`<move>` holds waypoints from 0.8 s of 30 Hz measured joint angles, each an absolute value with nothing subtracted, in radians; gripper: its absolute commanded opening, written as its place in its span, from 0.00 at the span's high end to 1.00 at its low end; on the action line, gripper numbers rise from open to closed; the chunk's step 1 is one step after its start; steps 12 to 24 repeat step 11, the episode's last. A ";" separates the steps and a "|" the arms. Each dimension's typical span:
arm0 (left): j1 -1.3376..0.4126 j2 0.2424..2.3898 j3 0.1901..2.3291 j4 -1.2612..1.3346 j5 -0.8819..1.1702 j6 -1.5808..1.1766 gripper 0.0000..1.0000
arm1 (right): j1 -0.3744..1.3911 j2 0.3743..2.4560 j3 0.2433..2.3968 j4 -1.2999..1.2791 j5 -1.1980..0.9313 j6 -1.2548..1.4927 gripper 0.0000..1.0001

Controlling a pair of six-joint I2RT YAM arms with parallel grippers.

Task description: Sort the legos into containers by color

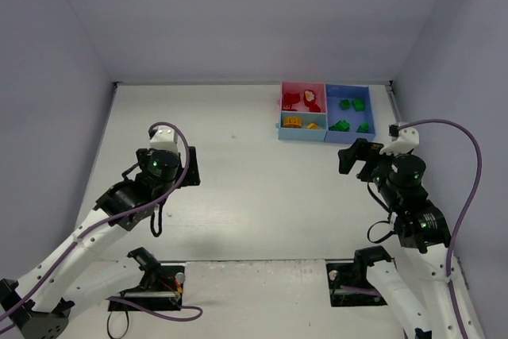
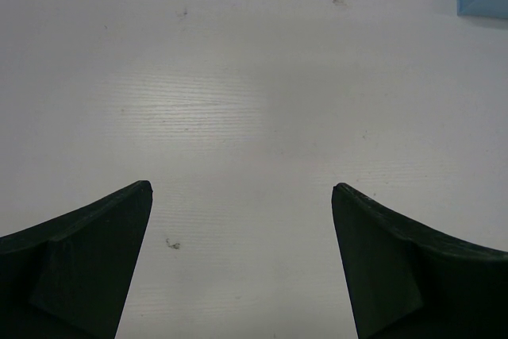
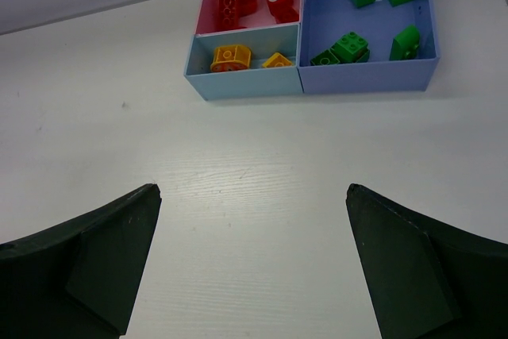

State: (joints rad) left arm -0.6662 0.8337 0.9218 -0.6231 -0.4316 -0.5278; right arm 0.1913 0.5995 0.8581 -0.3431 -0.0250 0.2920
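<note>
Right wrist view: legos (image 3: 349,44) colour-sorted in containers (image 3: 246,85); left gripper (image 2: 242,186), right gripper (image 3: 252,188) gape empty, so probably just scan for strays

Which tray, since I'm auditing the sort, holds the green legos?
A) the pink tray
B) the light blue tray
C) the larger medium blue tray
C: the right wrist view shows all the green legos lying inside the larger medium blue tray.
</note>
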 measured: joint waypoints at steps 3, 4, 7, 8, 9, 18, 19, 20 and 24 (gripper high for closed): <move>-0.666 0.836 0.920 -0.622 -0.431 -0.532 0.12 | 0.191 0.600 0.858 -0.348 -0.025 0.291 0.00; -0.666 0.837 0.920 -0.621 -0.431 -0.533 0.12 | 0.191 0.600 0.858 -0.349 -0.025 0.291 0.00; -0.666 0.842 0.920 -0.620 -0.431 -0.536 0.12 | 0.191 0.602 0.858 -0.350 -0.025 0.291 0.00; -0.666 0.845 0.920 -0.620 -0.431 -0.536 0.12 | 0.191 0.603 0.858 -0.350 -0.024 0.291 0.00; -0.666 0.847 0.920 -0.620 -0.431 -0.537 0.12 | 0.191 0.605 0.858 -0.350 -0.024 0.291 0.00; -0.666 0.849 0.919 -0.619 -0.431 -0.537 0.12 | 0.191 0.609 0.858 -0.350 -0.024 0.291 0.00; -0.666 0.849 0.919 -0.619 -0.431 -0.537 0.12 | 0.191 0.609 0.858 -0.350 -0.024 0.291 0.00; -0.666 0.849 0.919 -0.619 -0.431 -0.537 0.12 | 0.191 0.609 0.858 -0.350 -0.024 0.291 0.00; -0.666 0.849 0.919 -0.619 -0.431 -0.537 0.12 | 0.191 0.609 0.858 -0.350 -0.024 0.291 0.00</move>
